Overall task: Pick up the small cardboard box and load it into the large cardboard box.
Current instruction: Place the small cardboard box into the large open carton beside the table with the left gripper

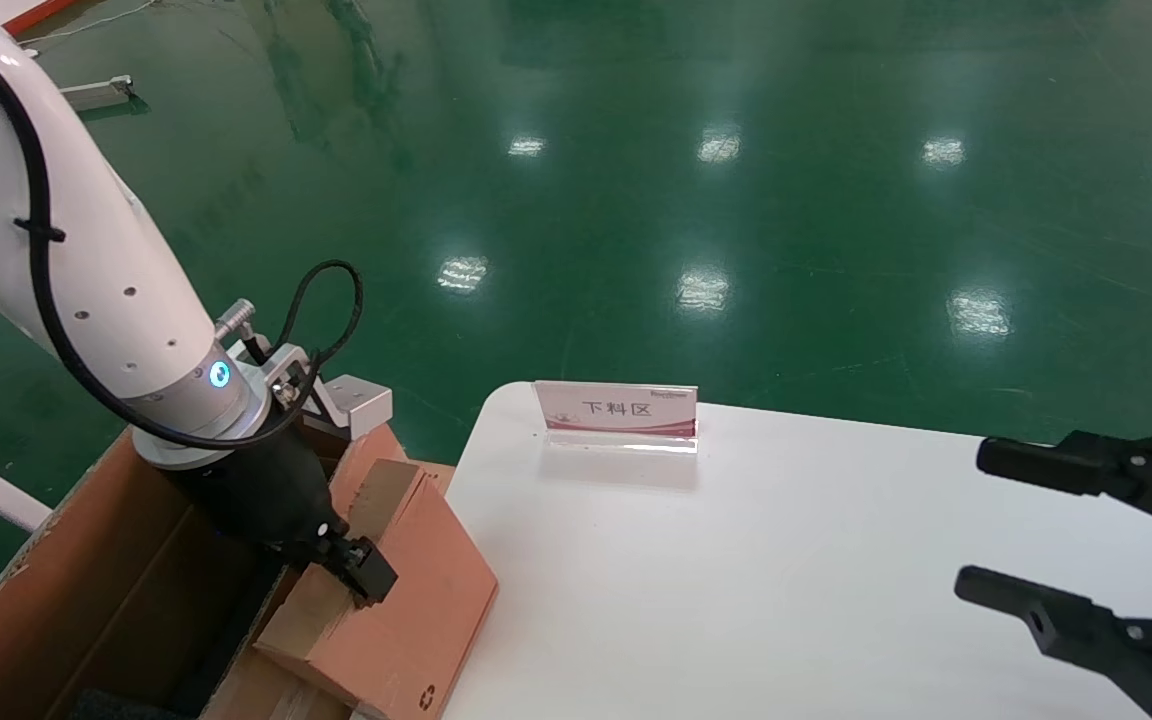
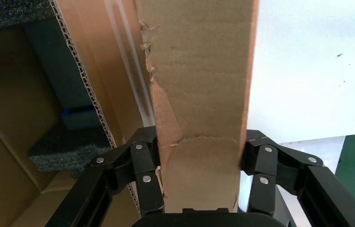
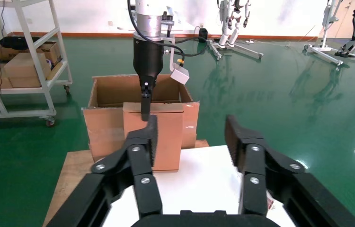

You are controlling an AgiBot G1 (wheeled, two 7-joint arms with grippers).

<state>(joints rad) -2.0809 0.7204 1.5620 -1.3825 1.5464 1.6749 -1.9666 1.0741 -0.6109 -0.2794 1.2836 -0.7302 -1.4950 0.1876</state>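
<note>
The small cardboard box (image 1: 406, 600) is orange-brown with a recycling symbol at one corner. It stands upright at the white table's left edge, against the large cardboard box's (image 1: 86, 560) near wall. My left gripper (image 1: 351, 560) is shut on the small box's narrow top, one finger on each face, as the left wrist view (image 2: 199, 156) shows on the small box (image 2: 199, 94). The right wrist view shows the small box (image 3: 164, 137) in front of the large box (image 3: 104, 118). My right gripper (image 1: 971, 518) is open and empty over the table's right side; its own view (image 3: 190, 125) shows the same.
A white table (image 1: 736, 580) carries an acrylic sign (image 1: 616, 410) at its far edge. Black foam pads (image 2: 66, 146) lie inside the large box. A wooden pallet (image 3: 71, 175) lies under the box and a shelf cart (image 3: 24, 61) stands beyond it.
</note>
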